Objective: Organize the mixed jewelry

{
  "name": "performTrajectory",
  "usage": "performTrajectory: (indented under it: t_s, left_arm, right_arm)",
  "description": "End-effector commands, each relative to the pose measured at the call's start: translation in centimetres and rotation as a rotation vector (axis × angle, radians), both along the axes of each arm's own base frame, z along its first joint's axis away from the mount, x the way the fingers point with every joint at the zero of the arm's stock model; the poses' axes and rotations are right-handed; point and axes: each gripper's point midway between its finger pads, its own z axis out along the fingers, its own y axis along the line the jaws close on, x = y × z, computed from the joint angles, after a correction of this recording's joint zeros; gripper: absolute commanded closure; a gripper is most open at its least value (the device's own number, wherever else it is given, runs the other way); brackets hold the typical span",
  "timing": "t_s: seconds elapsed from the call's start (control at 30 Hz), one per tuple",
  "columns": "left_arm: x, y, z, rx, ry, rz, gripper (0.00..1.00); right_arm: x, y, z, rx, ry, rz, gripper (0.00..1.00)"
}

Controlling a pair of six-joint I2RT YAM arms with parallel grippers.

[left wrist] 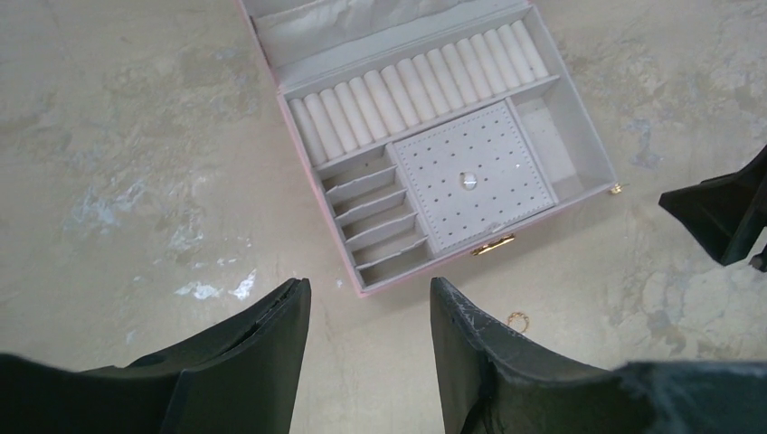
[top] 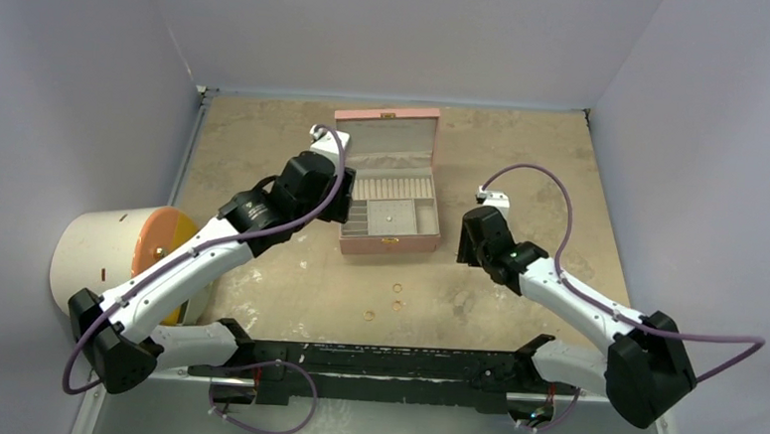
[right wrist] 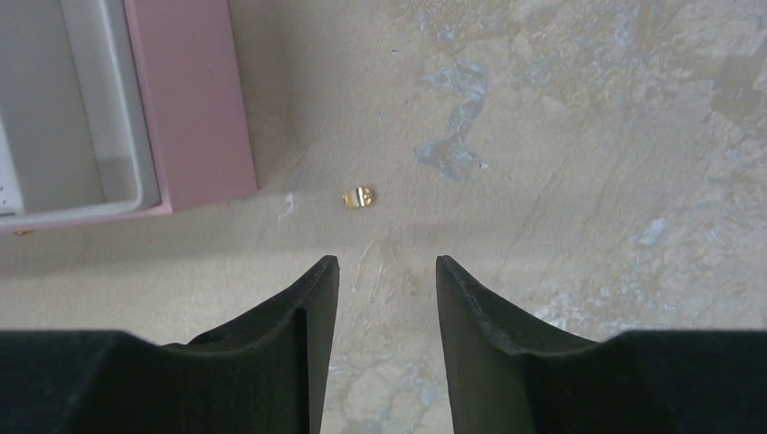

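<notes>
mottled beige tabletop (top: 523, 165), open pink rectangular compartmented box (top: 390, 244). left claw (left wrist: 369, 289) and right claw (right wrist: 386, 267) both released, empty. tiny gold stud-like piece (right wrist: 359, 196) just ahead of right claw, slightly left of its gap; right arm nearer. thin gold rings (top: 397, 289) loose before box. no legible writing.

Your box (top: 390, 244) lies centred ahead, one piece (left wrist: 468, 180) on its middle pad (left wrist: 434, 163). Three rings (top: 397, 304) lie before it, a stud (right wrist: 358, 196) beside its corner.

Plain pale grey walls (top: 421, 30) close in a worn beige table (top: 524, 145) on three sides, under soft even light
</notes>
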Motion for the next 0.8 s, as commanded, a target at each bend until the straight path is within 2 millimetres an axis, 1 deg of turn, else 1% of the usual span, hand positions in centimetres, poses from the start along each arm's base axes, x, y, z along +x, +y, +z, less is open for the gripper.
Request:
performTrajectory:
  t_s: [0.0,0.07,0.13,0.37,0.57,0.77]
  left_arm:
    - [0.0,2.0,0.8,-0.02,-0.086,0.081,0.49]
    - [-0.2,3.2,0.3,-0.002,-0.105,0.114,0.5]
    - [-0.4,3.7,0.0,-0.003,-0.109,0.136,0.5]
    - [-0.7,3.8,0.0,-0.027,-0.113,0.139,0.5]
    - [-0.8,3.8,-0.1,-0.027,-0.111,0.137,0.5]
    - [-0.8,3.9,-0.2,-0.024,-0.11,0.135,0.5]
  right_arm:
    - [2.9,1.9,1.5,0.078,-0.056,0.028,0.55]
    - [3.3,2.1,1.0,0.095,-0.043,0.018,0.57]
    - [3.7,2.2,0.3,0.111,-0.028,-0.002,0.59]
    - [4.0,2.2,-1.8,0.147,0.026,-0.056,0.7]
    - [4.0,1.4,-2.9,0.143,0.043,-0.104,0.72]
    - [4.5,1.7,-3.8,0.156,0.062,-0.106,0.78]
